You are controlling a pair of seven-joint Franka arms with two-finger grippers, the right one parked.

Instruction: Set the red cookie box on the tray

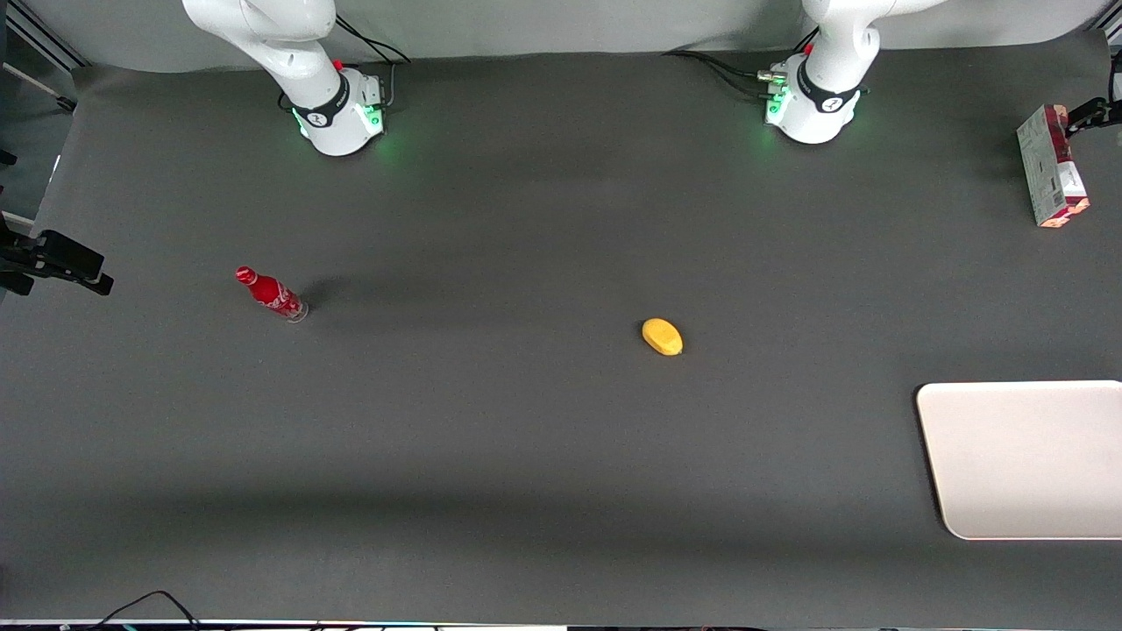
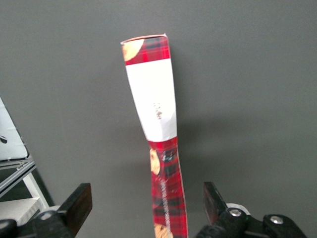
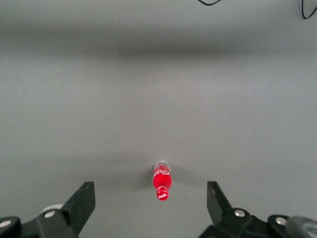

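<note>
Two black fingers (image 2: 79, 206) of my gripper (image 2: 146, 194) are showing closest to my wrist camera, and I am keeping them spread wide, pinching nothing. The red cookie box (image 2: 151, 94) is running up the gap between them, and neither pad is touching the cardboard. Its tartan face with the white label is facing my wrist camera. From the front, my gripper (image 1: 1090, 114) is hanging at the working arm's end of the table (image 1: 526, 438), right at the end of the red cookie box (image 1: 1052, 166) that lies farther from the front camera. The box is showing its grey-white printed panel there, with the orange-red end pointing nearer to that camera. Whether it is standing on end or leaning, I am not able to tell. Sweeping across the dark grey cloth from the parked arm's end, I am seeing a small red cola bottle (image 1: 272, 294) standing alone and throwing a soft shadow. A yellow fruit (image 1: 663, 336) is lying near the middle of the table, well apart from the bottle. Toward my own end, the tray (image 1: 1026, 460) is sitting flat and bare, nearer to the front camera than the fruit and well apart from the box. My arm's white base (image 1: 811, 105) is glowing green along the table's edge, with black cables trailing from it, and a pale grey backdrop (image 1: 570, 26) is rising above it.
</note>
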